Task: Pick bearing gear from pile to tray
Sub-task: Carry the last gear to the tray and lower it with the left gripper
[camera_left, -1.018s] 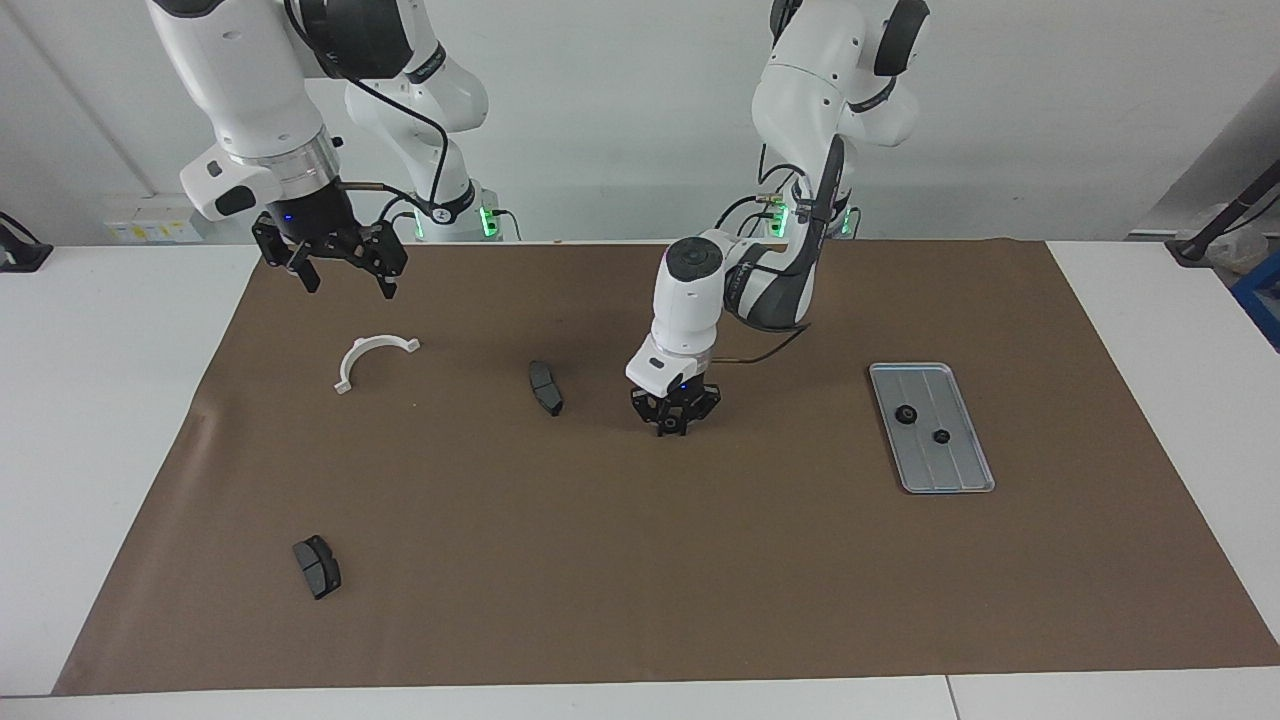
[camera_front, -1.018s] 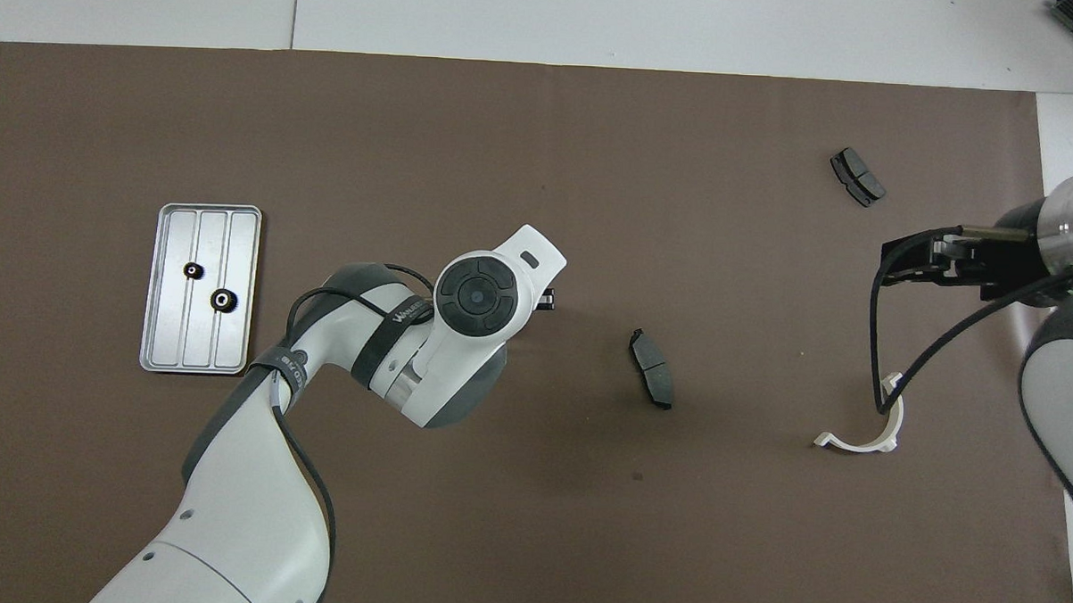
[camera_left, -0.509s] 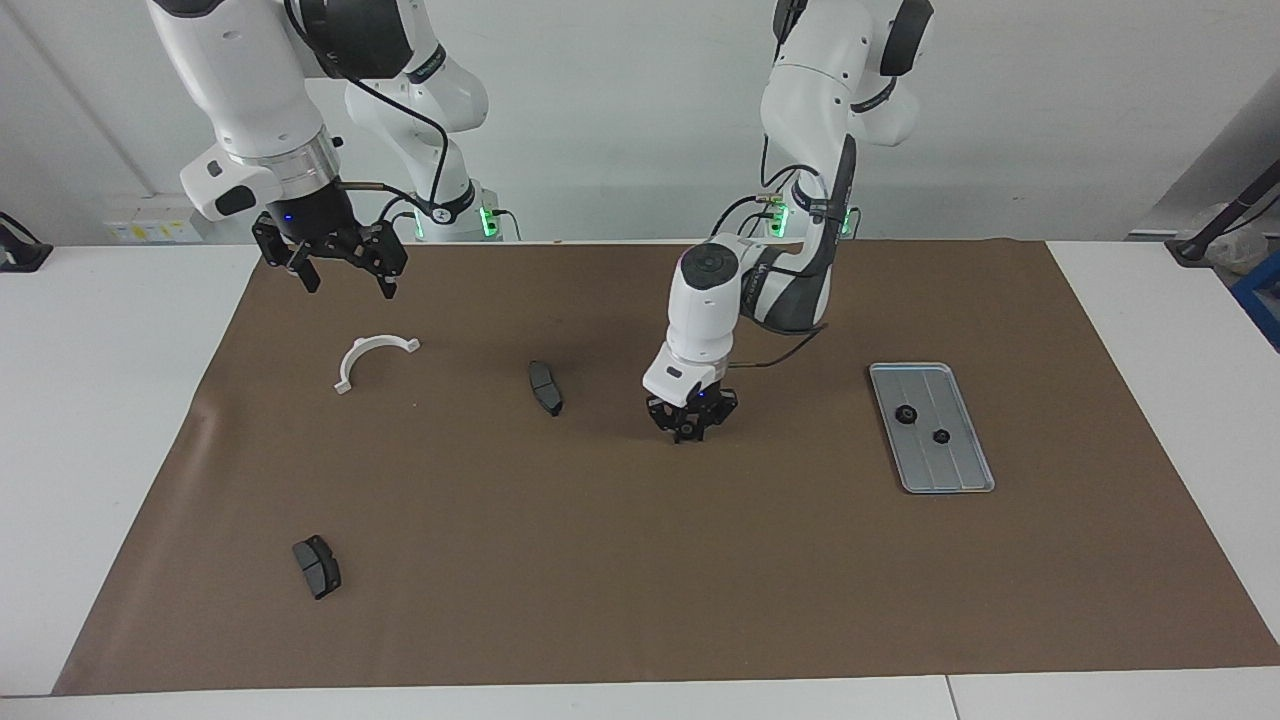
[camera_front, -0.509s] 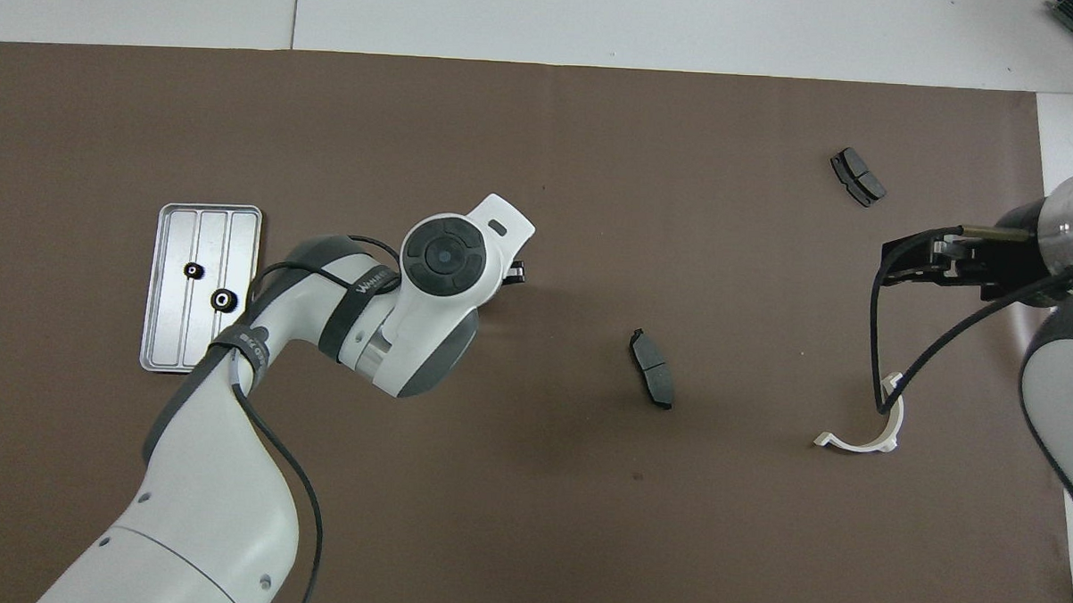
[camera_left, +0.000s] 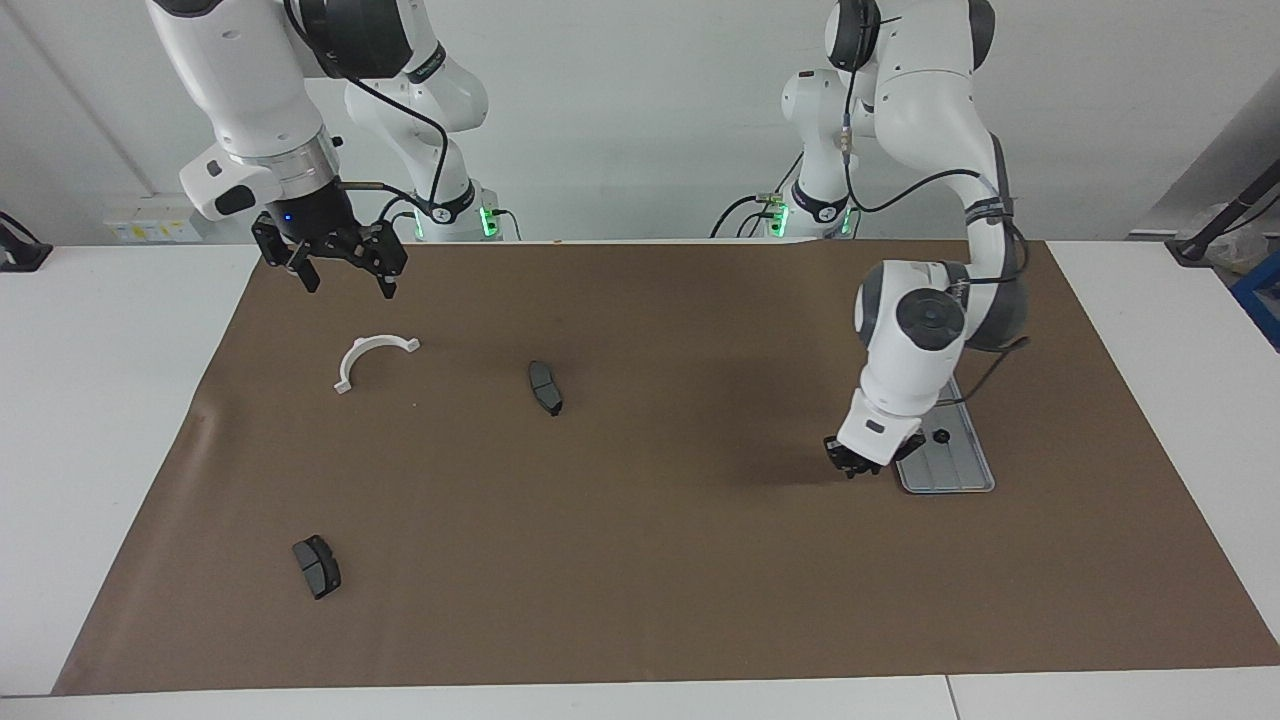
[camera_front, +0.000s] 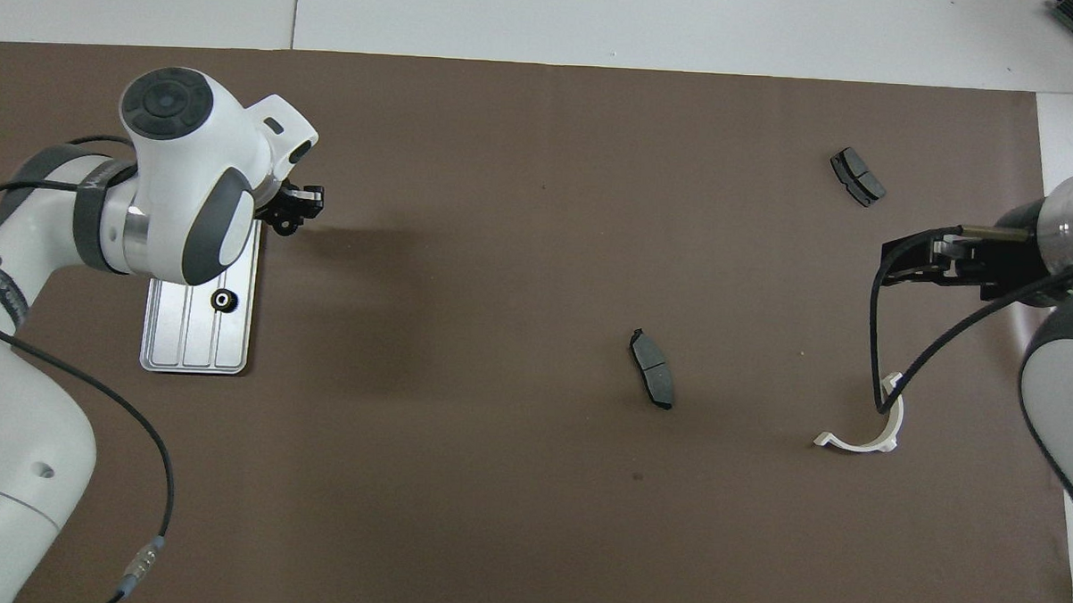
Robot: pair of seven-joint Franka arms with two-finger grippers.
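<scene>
Left end effector [camera_left: 853, 466] closed beside tray [camera_left: 965, 478]; right end effector [camera_left: 338, 268] apart; one gear [camera_front: 222, 300], two pads [camera_left: 545, 387] [camera_left: 317, 566], one bracket [camera_left: 370, 358]

tray [camera_left: 975, 470]: silver-grey, grooved | mat [camera_left: 640, 560]: brown | bracket [camera_left: 370, 357]: white | pads [camera_left: 545, 387]: dark grey

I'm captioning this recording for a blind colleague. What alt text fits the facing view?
The left end effector hangs low beside the silver tray, at the tray's corner farthest from the robots, and one black gear shows in the tray. On the brown mat lie a white curved bracket and two dark pads; the right end effector waits, open, above the bracket.
</scene>
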